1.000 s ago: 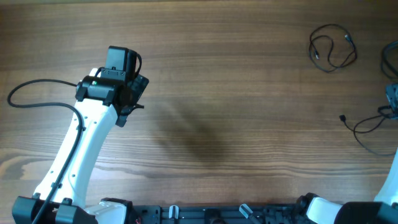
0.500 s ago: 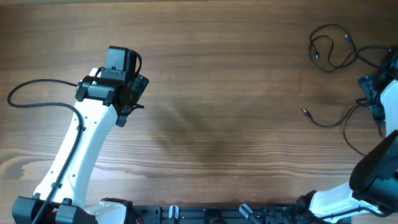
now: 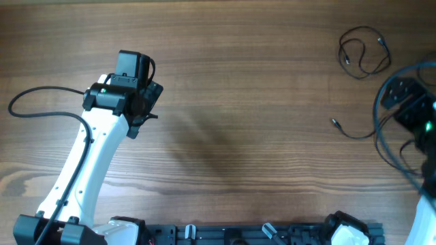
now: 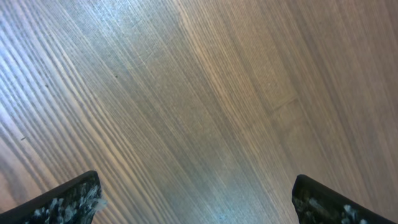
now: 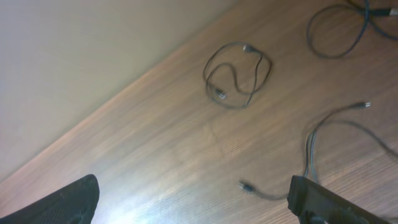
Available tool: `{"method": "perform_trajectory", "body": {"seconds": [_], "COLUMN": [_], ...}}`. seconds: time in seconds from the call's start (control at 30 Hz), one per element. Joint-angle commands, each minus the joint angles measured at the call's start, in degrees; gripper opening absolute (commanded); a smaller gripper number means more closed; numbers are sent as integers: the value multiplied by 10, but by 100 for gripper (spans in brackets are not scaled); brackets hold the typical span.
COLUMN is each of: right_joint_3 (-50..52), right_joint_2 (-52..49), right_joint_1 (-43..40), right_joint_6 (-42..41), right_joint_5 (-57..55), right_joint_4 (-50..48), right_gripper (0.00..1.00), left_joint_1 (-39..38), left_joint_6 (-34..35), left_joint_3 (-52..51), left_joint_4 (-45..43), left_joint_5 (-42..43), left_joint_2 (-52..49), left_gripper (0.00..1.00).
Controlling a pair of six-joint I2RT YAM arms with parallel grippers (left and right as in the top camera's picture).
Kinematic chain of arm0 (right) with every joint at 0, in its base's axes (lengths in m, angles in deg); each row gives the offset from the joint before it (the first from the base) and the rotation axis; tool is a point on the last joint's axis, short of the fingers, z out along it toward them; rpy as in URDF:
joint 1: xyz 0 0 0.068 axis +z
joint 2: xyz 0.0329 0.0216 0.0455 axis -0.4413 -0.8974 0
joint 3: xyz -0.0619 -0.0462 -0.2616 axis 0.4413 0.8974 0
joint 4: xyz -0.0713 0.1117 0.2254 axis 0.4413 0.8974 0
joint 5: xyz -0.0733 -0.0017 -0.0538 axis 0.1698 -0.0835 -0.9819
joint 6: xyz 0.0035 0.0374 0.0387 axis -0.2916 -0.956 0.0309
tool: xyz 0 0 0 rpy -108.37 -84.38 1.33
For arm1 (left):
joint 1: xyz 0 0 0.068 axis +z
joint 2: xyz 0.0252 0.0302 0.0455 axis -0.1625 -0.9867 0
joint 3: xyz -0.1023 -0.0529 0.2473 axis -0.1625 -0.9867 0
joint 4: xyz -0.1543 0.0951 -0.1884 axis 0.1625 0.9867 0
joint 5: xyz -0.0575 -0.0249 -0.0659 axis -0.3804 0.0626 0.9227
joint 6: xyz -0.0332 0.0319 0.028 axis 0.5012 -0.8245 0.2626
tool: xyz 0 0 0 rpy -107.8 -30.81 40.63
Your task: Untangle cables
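A small dark cable (image 3: 364,51) lies coiled by itself at the far right of the table, also seen in the right wrist view (image 5: 236,74). A longer black cable (image 3: 354,134) lies nearer, its plug end (image 3: 335,123) pointing left; the right arm's own lead curves around my right gripper (image 3: 409,102). In the right wrist view that plug (image 5: 245,185) rests on the wood and the cable runs behind my right fingertip (image 5: 323,202). My right gripper (image 5: 196,205) is open and holds nothing. My left gripper (image 4: 199,202) is open over bare wood, far from the cables.
The left arm (image 3: 88,156) stretches from the near-left corner, with its own black lead (image 3: 41,102) looping over the table to its left. Another cable loop (image 5: 336,31) shows at the top right of the right wrist view. The table's far edge (image 5: 124,93) is close behind the coil.
The right arm came in from the right edge and dragged the longer cable's plug end leftward, then rose; its own lead now curves around the gripper. The left arm is still.
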Motion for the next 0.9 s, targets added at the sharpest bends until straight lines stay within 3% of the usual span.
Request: {"method": "perform_trajectory", "body": {"seconds": [0.0, 0.13, 0.2, 0.3, 0.4, 0.5, 0.6, 0.67, 0.87], "right_joint_3": [-3, -3, -3, -2, -2, 7, 50, 148, 487], "right_joint_2": [68, 113, 111, 108, 106, 112, 142, 193, 405], "right_joint_1": [0, 0, 0, 0, 12, 82, 185, 247, 273], "right_joint_6": [18, 17, 17, 40, 38, 67, 85, 93, 93], "right_joint_5": [50, 63, 63, -36, -28, -23, -25, -25, 18], "right_joint_4": [39, 123, 132, 148, 142, 125, 20, -128, -520], "right_gripper": [100, 100, 100, 100, 100, 100, 100, 100, 100], "left_joint_1": [3, 3, 3, 3, 3, 3, 3, 3, 3], "left_joint_6": [8, 8, 8, 8, 8, 8, 8, 8, 8], "left_joint_3": [2, 2, 2, 2, 2, 2, 2, 2, 2], "left_joint_4": [0, 0, 0, 0, 0, 0, 0, 0, 0], "left_joint_5": [-10, -10, -10, -10, -10, -10, -10, -10, -10], "left_joint_2": [5, 5, 5, 5, 5, 5, 5, 5, 5], "left_gripper": [100, 100, 100, 100, 100, 100, 100, 100, 100]}}
